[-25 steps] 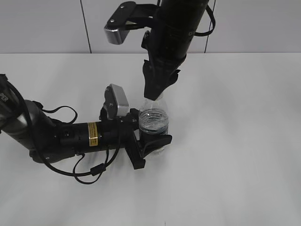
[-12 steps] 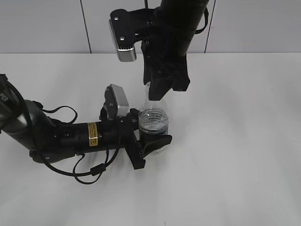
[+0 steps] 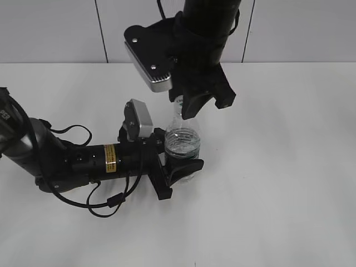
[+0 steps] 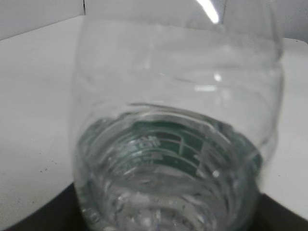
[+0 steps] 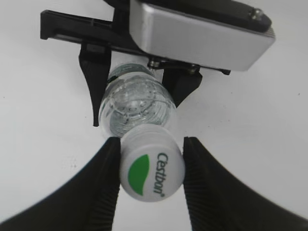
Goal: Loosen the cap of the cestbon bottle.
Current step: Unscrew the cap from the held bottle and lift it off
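The clear cestbon bottle (image 3: 181,146) stands upright on the white table (image 3: 278,167). My left gripper (image 3: 179,166) lies low on the table and is shut on the bottle's lower body. That body fills the left wrist view (image 4: 173,144), with the green label band showing through it. My right gripper (image 3: 188,110) comes down from above over the neck and partly hides the cap in the exterior view. In the right wrist view the white cap (image 5: 152,169), with its green leaf mark, sits between the two black fingers (image 5: 103,185), which press on its sides.
The left arm (image 3: 83,161) with its cables lies across the table at the left. The silver right wrist camera (image 3: 147,61) juts out above the bottle. A grey wall runs along the table's far edge.
The right wrist has turned about the bottle's neck: its silver camera swung round and down to the right. The bottle and the left gripper have stayed still.
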Tool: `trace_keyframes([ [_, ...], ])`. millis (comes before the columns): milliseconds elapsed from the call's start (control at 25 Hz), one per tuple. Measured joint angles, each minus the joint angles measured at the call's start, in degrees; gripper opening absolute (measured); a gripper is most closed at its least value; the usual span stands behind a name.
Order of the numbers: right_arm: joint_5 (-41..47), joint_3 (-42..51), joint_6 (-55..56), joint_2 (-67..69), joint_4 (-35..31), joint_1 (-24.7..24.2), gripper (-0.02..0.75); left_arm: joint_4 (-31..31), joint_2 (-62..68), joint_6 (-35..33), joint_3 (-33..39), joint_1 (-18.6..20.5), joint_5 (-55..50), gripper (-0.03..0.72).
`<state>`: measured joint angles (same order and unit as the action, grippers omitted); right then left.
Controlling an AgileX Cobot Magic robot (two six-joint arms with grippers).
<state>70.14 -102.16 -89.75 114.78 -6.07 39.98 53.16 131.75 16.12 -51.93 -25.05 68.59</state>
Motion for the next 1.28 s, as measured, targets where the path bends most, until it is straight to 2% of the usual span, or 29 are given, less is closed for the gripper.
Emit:
trace_keyframes([
  [160, 0.0, 0.0, 2.7, 0.0, 1.38, 0.99, 0.299, 0.12, 0.0, -0.19, 0.0, 0.0, 0.0, 0.41],
  [360, 0.0, 0.0, 12.99, 0.0, 2.61, 1.72, 0.302, 0.23, 0.0, -0.25, 0.0, 0.0, 0.0, 0.41],
  [400, -0.07, 0.0, 15.98, 0.0, 2.68, 1.79, 0.333, 0.23, 0.0, -0.18, 0.0, 0.0, 0.0, 0.41],
  [560, -0.07, -0.05, 29.78, -0.05, 3.09, 1.85, 0.58, 0.17, 0.0, 0.23, 0.0, 0.0, 0.0, 0.41],
  [640, -0.07, -0.49, 35.24, -0.05, 3.16, 1.85, 0.621, 0.17, 0.0, 0.23, 0.0, 0.0, 0.0, 0.41],
  [1080, -0.07, -4.76, 62.72, -1.88, 2.28, 1.85, 0.595, 0.17, 0.0, 0.23, 0.0, 0.0, 0.0, 0.41],
  [1280, -0.02, -4.87, 77.68, -5.42, 5.11, 1.85, 0.595, 0.17, 0.0, 0.23, 0.0, 0.0, 0.0, 0.41],
])
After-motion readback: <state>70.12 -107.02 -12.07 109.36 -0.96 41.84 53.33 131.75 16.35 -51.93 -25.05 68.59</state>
